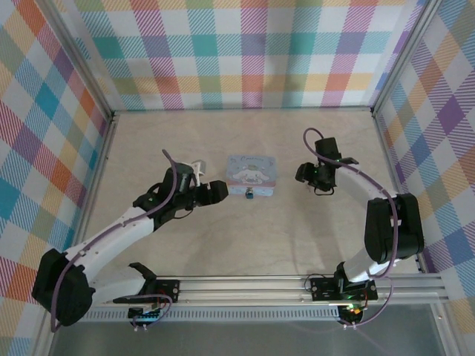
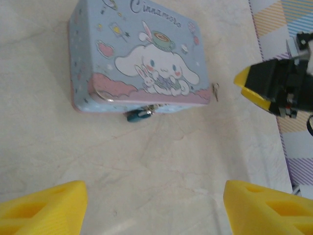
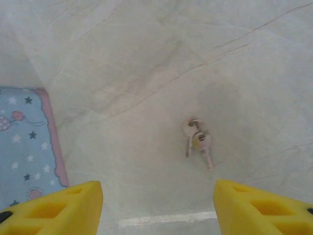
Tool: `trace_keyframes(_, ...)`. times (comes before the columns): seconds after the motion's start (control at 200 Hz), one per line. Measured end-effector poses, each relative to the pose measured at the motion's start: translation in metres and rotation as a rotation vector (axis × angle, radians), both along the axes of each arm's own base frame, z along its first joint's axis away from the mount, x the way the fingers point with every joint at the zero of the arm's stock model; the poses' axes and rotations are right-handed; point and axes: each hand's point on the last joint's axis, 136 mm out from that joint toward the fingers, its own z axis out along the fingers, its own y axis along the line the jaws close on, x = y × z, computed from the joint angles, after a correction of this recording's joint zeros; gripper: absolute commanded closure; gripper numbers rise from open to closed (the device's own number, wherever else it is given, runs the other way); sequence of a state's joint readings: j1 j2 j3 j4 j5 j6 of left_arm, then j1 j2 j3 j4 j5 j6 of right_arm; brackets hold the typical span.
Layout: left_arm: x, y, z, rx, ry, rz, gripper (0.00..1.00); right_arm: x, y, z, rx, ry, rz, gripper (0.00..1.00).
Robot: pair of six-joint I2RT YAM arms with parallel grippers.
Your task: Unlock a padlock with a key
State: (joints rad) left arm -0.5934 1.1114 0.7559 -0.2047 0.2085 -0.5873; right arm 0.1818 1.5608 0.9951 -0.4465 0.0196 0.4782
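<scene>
The right gripper (image 3: 159, 208) has its fingers wide apart, and the keys (image 3: 198, 142) lie flat on the table (image 3: 146, 58) just ahead of it. The left gripper (image 2: 155, 208) is wide apart too, holding nothing, and faces the little padlock (image 2: 139, 115) at the tin's (image 2: 137, 54) front edge. The keys are thin and small, so the fingers might push them away or slip off. The right wrist view shows two keys joined together. The left wrist view makes them a speck but shows the padlock well.

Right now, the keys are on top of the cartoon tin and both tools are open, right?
No. The keys lie on the table beside the Cinnamoroll tin, as the right wrist view shows. The left tool and right tool are open.
</scene>
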Motion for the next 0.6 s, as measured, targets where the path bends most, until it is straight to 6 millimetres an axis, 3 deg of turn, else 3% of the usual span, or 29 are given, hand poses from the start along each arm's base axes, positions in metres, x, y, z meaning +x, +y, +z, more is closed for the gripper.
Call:
trace_keyframes(0.24, -0.018, -0.012, -0.002, 0.023, 0.008, -0.028, 0.26, 0.004, -0.011, -0.019, -0.020, 0.051, -0.006, 0.47)
trace_keyframes(0.4, -0.024, -0.022, -0.014, 0.052, 0.035, -0.053, 0.26, 0.011, -0.009, -0.037, -0.027, 0.097, 0.015, 0.52)
trace_keyframes(0.6, -0.029, -0.030, -0.025, 0.071, 0.063, -0.070, 0.26, 0.017, -0.008, -0.042, -0.022, 0.110, 0.020, 0.57)
